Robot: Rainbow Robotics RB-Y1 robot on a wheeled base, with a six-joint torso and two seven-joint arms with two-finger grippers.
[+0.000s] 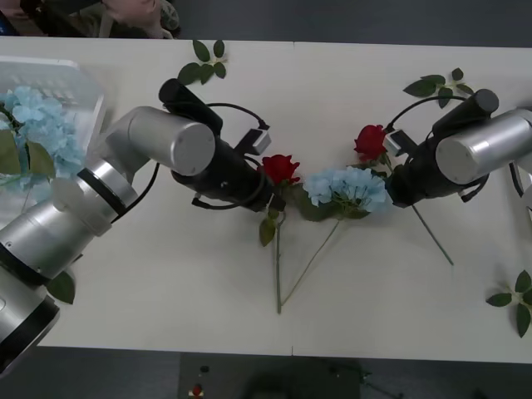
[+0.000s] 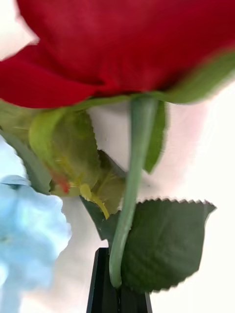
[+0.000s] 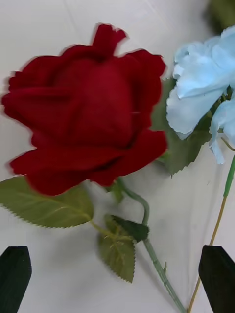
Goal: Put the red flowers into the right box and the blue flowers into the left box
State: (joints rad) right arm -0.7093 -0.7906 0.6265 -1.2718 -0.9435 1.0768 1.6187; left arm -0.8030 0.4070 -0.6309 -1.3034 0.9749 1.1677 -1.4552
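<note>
Right gripper point(image 2: 117, 293): black fingers closed on the thin green stem of a red rose point(image 1: 371, 141), gripping just below a serrated leaf; the bloom sits right of table centre, its stem point(image 1: 432, 235) running out toward the near edge. Left gripper point(image 3: 117, 274): jaws wide apart, nothing between them, poised over a second red rose point(image 1: 281, 168) lying on the white table point(image 1: 166, 283), left of centre, with its stem pointing toward the near edge. Between the 2 roses lies a blue flower cluster point(image 1: 349, 188), its pale petals just beside the left rose's leaves and close against the right gripper's rose. At the far left stands the left box point(image 1: 79, 87), a white slotted basket already containing blue flowers point(image 1: 41, 125). Loose green leaf sprigs lie at the far edge point(image 1: 204, 62), the far right point(image 1: 436, 85) and the near right point(image 1: 517, 301). Whether the held rose is clear of the table cannot be told.
</note>
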